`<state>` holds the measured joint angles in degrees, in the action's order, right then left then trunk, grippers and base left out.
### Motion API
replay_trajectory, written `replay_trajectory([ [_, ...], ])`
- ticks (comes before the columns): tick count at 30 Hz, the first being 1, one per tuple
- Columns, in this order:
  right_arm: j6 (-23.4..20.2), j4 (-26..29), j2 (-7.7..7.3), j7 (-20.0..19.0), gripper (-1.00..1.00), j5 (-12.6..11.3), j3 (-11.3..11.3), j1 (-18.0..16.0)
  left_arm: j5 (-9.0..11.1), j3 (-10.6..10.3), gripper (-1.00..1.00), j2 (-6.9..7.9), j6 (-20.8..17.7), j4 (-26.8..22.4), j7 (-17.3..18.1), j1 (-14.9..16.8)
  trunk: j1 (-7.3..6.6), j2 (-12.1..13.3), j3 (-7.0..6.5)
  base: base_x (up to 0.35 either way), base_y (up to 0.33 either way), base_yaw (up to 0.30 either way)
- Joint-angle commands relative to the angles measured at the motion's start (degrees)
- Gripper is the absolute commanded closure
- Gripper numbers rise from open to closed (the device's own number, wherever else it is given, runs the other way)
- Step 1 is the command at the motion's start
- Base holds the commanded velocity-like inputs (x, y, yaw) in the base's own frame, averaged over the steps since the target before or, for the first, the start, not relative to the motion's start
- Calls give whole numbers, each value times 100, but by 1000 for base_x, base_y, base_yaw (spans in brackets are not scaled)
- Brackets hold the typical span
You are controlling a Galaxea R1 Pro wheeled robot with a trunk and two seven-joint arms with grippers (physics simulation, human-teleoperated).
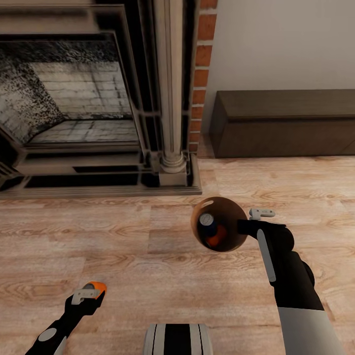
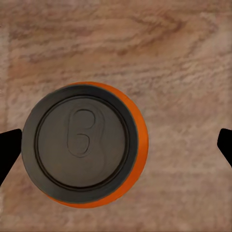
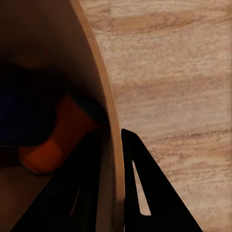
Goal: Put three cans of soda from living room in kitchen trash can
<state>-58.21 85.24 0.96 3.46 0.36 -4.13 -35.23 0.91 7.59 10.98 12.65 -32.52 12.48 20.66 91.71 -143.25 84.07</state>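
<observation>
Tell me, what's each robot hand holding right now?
Right gripper clamped on bin rim; blue can and orange can inside. Left gripper open around third orange can. Fireplace ahead.

The light is soft and even on the wood floor (image 1: 123,231), with hardly any shadows. The fireplace (image 1: 74,98) looks dark, grainy and a bit smeared. Inside the bin (image 3: 58,58) it is very dim, and close-up edges look blurry.

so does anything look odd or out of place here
Yes: the trash can isn't standing on the floor. The right end effector pinches its rim, carrying it over the wood floor with a blue can and an orange can inside.
</observation>
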Motion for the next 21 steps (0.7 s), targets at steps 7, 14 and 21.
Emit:
replay_trajectory([
  [7, 6, 2, 8, -21, 100, -68, 0, 0, -3, 12, -100, 1, 0, 0, 0, 0, -1, 0, 0, 0, 0, 0],
  [14, 6, 0, 9, -21, 100, -71, 7, 0, -3, 14, -100, 6, 0, 0, 0, 0, -1, 0, 0, 0, 0, 0],
  [21, 8, -1, 9, -21, 100, -71, 9, -1, -3, 20, -100, 9, 4, 0, 0, 0, -1, 0, 0, 0, 0, 0],
])
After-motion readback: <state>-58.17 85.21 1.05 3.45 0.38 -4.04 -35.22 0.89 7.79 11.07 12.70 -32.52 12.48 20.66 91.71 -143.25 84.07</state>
